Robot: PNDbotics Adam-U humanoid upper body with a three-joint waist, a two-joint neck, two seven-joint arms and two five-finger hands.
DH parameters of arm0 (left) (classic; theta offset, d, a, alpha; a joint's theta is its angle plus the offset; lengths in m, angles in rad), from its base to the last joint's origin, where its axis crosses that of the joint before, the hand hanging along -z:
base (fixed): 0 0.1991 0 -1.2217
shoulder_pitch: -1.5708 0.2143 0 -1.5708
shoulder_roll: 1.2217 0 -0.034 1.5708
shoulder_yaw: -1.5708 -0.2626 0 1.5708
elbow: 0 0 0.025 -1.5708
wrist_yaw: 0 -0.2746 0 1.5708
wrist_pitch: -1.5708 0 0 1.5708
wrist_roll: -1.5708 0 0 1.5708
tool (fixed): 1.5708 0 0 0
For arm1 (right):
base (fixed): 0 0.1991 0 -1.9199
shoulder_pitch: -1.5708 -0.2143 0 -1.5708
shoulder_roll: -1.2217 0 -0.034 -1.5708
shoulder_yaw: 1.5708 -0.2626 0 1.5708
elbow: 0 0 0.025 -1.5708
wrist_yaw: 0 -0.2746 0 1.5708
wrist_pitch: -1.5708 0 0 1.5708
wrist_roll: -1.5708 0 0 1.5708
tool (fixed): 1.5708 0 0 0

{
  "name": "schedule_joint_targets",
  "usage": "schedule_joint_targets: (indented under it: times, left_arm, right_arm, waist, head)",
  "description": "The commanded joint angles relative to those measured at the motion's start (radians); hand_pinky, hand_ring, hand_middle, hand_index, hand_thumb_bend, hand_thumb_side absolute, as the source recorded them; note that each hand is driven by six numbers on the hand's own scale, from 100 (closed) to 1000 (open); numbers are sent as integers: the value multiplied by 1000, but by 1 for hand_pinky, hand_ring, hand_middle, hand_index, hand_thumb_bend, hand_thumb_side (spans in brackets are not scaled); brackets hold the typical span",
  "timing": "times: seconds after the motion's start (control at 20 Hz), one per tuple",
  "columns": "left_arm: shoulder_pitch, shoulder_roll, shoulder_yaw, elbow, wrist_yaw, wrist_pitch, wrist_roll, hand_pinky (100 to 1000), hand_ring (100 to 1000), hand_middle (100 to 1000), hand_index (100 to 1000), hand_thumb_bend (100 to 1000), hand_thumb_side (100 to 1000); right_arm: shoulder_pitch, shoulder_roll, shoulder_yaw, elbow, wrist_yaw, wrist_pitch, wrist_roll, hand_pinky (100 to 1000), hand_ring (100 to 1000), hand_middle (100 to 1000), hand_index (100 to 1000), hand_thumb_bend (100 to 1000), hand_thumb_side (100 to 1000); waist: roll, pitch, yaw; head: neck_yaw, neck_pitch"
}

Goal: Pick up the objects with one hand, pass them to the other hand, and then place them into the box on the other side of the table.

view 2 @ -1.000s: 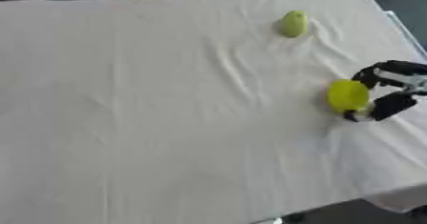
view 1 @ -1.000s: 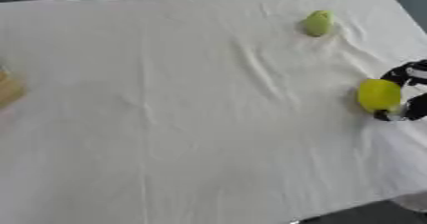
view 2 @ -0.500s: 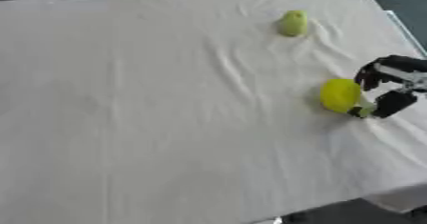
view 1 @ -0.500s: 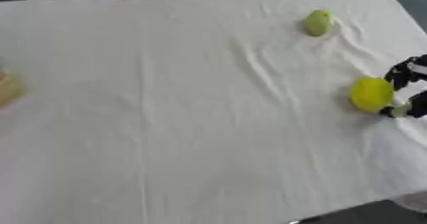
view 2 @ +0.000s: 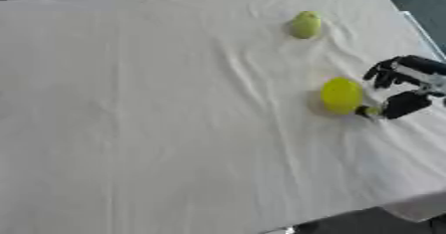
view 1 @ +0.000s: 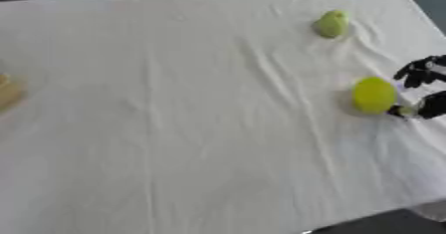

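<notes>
Right eye view: the table [view 2: 174,128] is covered edge to edge with a wrinkled white cloth [view 2: 131,68], and most of it is bare, with wide open room across the middle and the whole left half. The right hand [view 2: 402,86] comes in over the right edge, about halfway down that edge. Its fingers [view 2: 383,73] are curled above and its thumb [view 2: 405,104] below, spread apart in a claw with a gap between them, and nothing is inside. The yellow-green ball [view 2: 341,94] lies on the cloth just left of the hand; the thumb tip is close to its lower right side, but I cannot tell if it touches. A smaller green apple [view 2: 306,24] sits near the far right corner, well apart from the ball and the hand, with bare cloth between them. Creases run diagonally through the cloth from the far middle toward the near right. At the left edge, in the left eye view, a sliver of a tan thing [view 1: 7,91] pokes in, too cut off to identify. Dark floor shows past the near right corner and along the far edge. The left hand does not show.
</notes>
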Motion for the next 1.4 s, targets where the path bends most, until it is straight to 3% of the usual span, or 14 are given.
schedule_joint_targets:
  times: [0.05,0.1,0.15,0.3,0.35,0.4,0.45,0.8,1.1,1.4]
  left_arm:
    - [-11,25,18,-15,-7,0,-1,746,705,646,736,641,446]
    - [-11,25,18,-15,-8,0,-2,747,705,646,736,640,446]
    - [-10,25,17,-14,-8,0,-2,747,705,646,737,640,445]
    - [-9,26,17,-14,-9,1,-3,747,705,646,737,640,445]
    - [-9,26,17,-14,-9,1,-3,747,705,645,737,638,445]
    - [-10,25,17,-14,-9,1,-4,747,705,645,737,638,445]
    - [-10,25,17,-14,-9,1,-4,747,704,645,737,637,445]
    - [-11,24,17,-10,-13,1,-4,747,704,645,737,637,447]
    - [-10,24,18,-10,-12,2,-3,747,704,645,737,637,447]
    - [-11,23,17,-10,-13,1,-4,747,704,644,736,635,447]
  right_arm:
    - [-10,-45,-17,-11,43,-27,64,833,803,730,899,457,256]
    - [-12,-45,-20,-8,55,-30,74,835,806,735,901,447,238]
    - [-13,-46,-22,-5,65,-31,79,838,812,742,903,416,163]
    - [-15,-46,-25,0,80,-32,85,838,812,742,903,416,163]
    - [-15,-47,-25,0,82,-32,86,842,819,748,905,392,100]
    - [-16,-49,-25,0,84,-33,87,841,818,749,906,360,168]
    - [-19,-49,-25,-3,80,-34,85,839,815,747,906,407,129]
    - [-28,-46,-12,-23,20,-36,63,830,807,744,910,448,228]
    - [-27,-48,-10,-27,6,-34,59,830,807,744,910,448,228]
    - [-29,-58,1,-39,-7,-74,125,840,821,755,917,461,237]
  waist:
    - [-2,-19,1]
    - [-3,-19,1]
    - [-3,-19,1]
    - [-4,-20,2]
    - [-4,-20,2]
    - [-5,-20,2]
    - [-6,-20,2]
    - [-9,-19,6]
    - [-9,-19,6]
    - [-12,-19,3]
  head:
    - [2,-9]
    - [2,-9]
    - [3,-9]
    - [4,-9]
    - [4,-9]
    - [4,-9]
    - [4,-10]
    - [2,-12]
    - [2,-13]
    - [1,-8]
